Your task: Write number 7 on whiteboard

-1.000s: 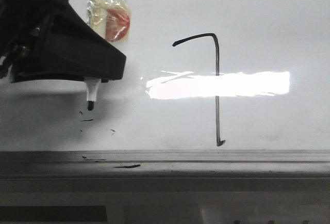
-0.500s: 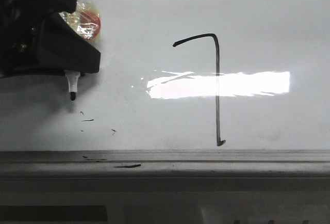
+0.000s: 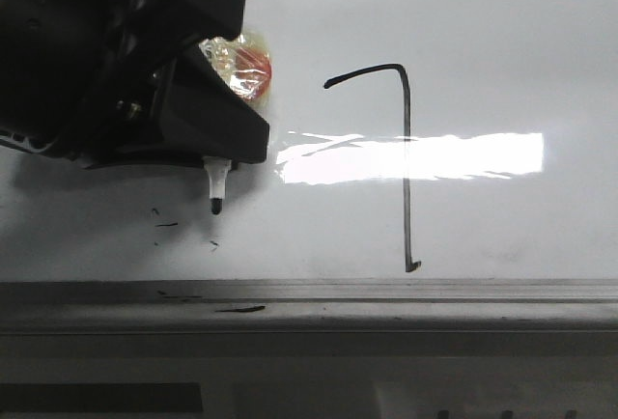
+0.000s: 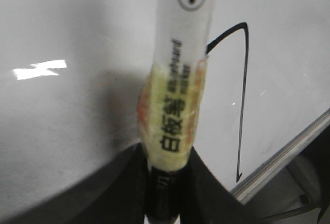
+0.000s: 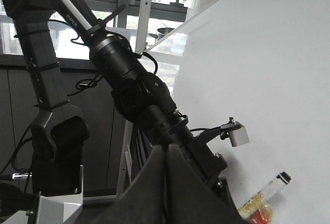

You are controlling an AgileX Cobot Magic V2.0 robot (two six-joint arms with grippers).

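The number 7 is drawn in thin black line on the whiteboard, with a short top bar, a long stem and a tiny bottom hook; it also shows in the left wrist view. My left gripper is shut on a white marker wrapped in yellowish tape. The marker's black tip points down, left of the 7, close over the board. My right gripper is shut and empty, off to the side of the board.
A grey metal rail runs along the whiteboard's lower edge. Small black stray flecks lie below the marker tip. The left arm stands in front of the board in the right wrist view.
My left gripper with the marker went left, then came back right, ending nearer the 7. The 7 has not changed.
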